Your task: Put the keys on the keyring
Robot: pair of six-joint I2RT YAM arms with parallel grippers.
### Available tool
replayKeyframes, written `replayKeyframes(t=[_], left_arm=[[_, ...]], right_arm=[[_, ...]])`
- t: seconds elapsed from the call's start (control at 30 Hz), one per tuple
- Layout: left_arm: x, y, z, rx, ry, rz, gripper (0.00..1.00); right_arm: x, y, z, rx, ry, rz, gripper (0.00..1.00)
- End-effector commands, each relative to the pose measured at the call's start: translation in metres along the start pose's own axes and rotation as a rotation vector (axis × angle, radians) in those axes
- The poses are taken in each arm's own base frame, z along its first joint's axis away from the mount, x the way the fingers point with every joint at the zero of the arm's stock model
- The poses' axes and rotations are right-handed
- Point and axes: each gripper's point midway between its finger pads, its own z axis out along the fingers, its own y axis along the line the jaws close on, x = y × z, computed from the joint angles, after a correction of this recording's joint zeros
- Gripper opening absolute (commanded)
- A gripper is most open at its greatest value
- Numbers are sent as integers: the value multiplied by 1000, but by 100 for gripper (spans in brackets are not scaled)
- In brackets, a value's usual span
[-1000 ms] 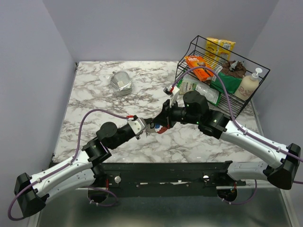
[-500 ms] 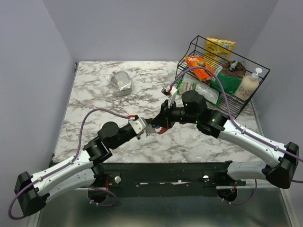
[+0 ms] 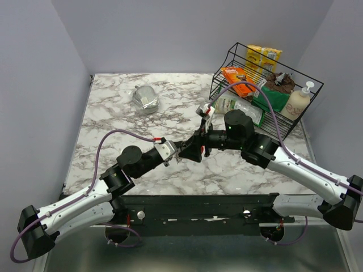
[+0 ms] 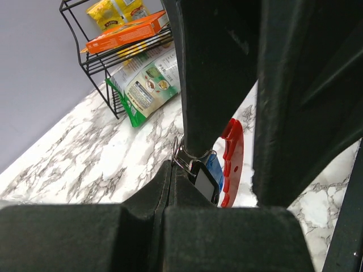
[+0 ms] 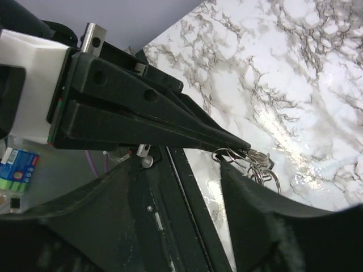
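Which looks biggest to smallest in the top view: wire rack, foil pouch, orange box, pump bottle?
1. wire rack, clearly the largest.
2. foil pouch, orange box and pump bottle look about alike. The box and bottle sit partly behind the rack's wires, so I won't rank these three.

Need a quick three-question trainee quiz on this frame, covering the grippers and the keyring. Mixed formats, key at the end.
1. True or false: the left gripper is shut on the keyring.
2. The jaws of the right gripper stand: A open; B shut on the keyring; C shut on a box.
3. Fill in: the keyring's long curved tag is ____.
Key: 1 true; 2 A; 3 red.
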Motion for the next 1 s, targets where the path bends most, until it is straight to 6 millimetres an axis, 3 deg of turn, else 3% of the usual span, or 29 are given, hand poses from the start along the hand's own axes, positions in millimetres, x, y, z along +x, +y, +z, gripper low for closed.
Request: replayKeyframes(t=[0.0, 0.23, 0.43, 0.63, 0.73, 0.83, 0.97], left_arm=[[-19, 5, 0, -25, -71, -6, 0], [-22, 3, -4, -11, -76, -4, 0], [-22, -19, -13, 126, -58, 43, 0], [-32, -40, -21, 277, -47, 89, 0], [-34, -47, -24, 318, -71, 105, 0], [-37, -51, -24, 339, -87, 104, 0], [-43, -60, -25, 392, -124, 100, 0]], right_arm=[[-12, 14, -13, -39, -61, -62, 79], [-22, 14, -29, -14, -110, -159, 89], [-29, 2, -43, 66, -130, -345, 92], [-16, 6, -51, 2, -92, -544, 83], [-8, 20, -52, -93, -63, -595, 74], [-2, 35, -51, -194, -45, -597, 65], [10, 36, -44, -244, -4, -587, 56]])
